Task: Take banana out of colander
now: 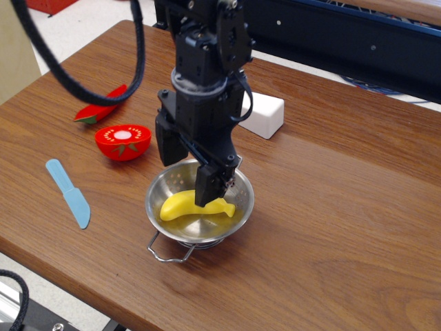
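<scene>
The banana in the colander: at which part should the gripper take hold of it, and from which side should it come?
Probably the thick middle of the banana, coming straight down from above. It lies flat along the bottom of the colander, whose raised wall blocks any sideways approach. The open gripper already hangs over it, so its fingers can close across the short width.
</scene>
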Robot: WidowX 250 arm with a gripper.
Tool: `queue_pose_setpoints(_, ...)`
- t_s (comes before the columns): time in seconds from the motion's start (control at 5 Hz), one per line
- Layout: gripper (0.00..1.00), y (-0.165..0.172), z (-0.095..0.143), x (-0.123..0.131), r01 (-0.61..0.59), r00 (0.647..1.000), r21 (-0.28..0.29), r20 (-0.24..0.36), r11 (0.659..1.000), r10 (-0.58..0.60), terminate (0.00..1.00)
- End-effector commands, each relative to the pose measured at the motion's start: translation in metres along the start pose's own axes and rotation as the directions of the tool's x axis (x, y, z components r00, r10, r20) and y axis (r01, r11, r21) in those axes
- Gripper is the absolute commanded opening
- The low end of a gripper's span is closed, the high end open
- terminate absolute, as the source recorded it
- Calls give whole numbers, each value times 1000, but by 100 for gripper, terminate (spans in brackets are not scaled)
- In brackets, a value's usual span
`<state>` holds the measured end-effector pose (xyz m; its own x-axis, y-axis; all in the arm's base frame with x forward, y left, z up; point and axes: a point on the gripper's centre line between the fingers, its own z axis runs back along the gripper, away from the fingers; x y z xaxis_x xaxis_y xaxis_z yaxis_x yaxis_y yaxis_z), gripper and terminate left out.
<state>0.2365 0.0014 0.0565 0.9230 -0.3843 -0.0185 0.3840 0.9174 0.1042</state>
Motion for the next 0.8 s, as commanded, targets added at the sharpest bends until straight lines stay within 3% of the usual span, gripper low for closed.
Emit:
queue_pose_setpoints(0.0, 100, -6, -7, 6, -15, 998, 0, 55, 1000, 15, 0)
queue_pose_setpoints(0.6, 100, -6, -25, 11, -69, 996, -71, 44, 995, 72, 0)
